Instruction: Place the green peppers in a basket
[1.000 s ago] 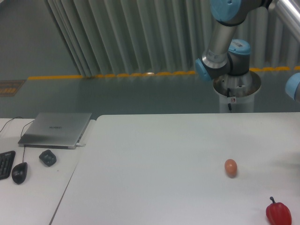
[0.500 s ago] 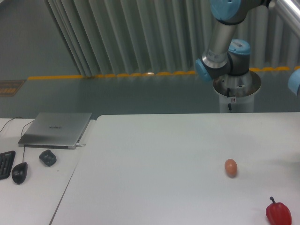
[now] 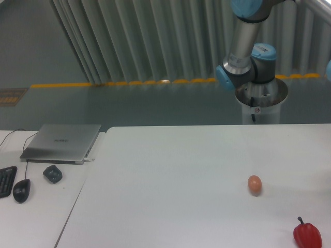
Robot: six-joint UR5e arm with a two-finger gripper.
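Tool out of view, arm risen since before; egg unmoved.

Light is even and cool, fairly bright, falling from overhead. The white table shows a mild sheen but no hard glare. The egg casts only a faint, soft shadow. Toward 12 o'clock the corrugated wall looks slightly soft; overall sharpness is modest.

On the table, the egg lies at ten o'clock from the pepper; laptop far at nine o'clock
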